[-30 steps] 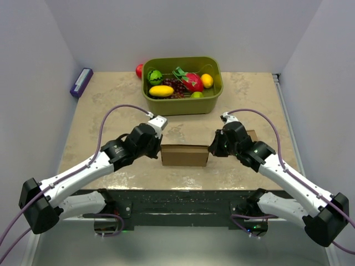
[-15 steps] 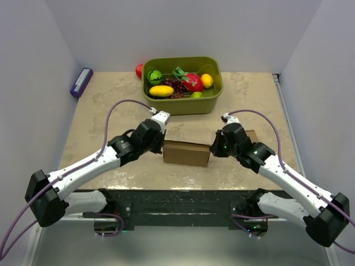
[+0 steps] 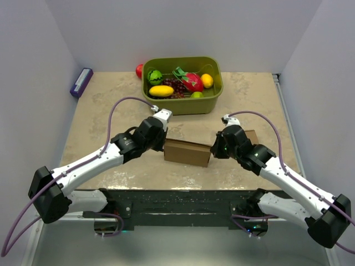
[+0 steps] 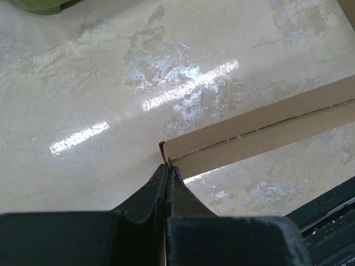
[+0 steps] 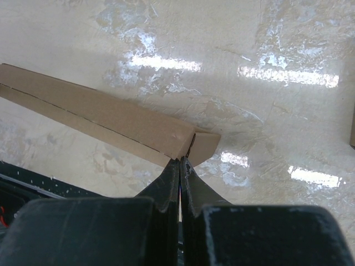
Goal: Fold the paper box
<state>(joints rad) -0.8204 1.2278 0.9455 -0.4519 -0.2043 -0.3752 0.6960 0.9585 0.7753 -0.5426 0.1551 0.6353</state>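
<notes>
From above, we see the paper box (image 3: 187,152) as an upright brown box across the middle of the worktop (image 3: 111,111), near the front edge, its right end a little nearer than its left. The left hand (image 3: 163,146) meets the box's left end and the right hand (image 3: 212,149) meets its right end, so the box spans the gap between them. Far behind it stands a green tub (image 3: 183,106) of toy fruit (image 3: 161,91), with one red piece (image 3: 139,70) just outside its far left corner. A purple box (image 3: 81,82) lies at the far left by the wall. A small cardboard piece (image 3: 252,134) shows just behind the right arm.

Through the left wrist camera, we find the left hand (image 4: 167,170) closed, its two dark fingers pressed together on the corner of the paper box (image 4: 260,130). The box runs away up and to the right, a dark seam along its length. Glossy worktop (image 4: 83,83) fills the rest, and a sliver of the green tub (image 4: 39,5) sits in the top corner.

Through the right wrist camera, we find the right hand (image 5: 179,163) likewise closed, pinching the end of the paper box (image 5: 94,113) where a short flap folds round. The box leads off to the upper left over the shiny worktop (image 5: 249,44).
</notes>
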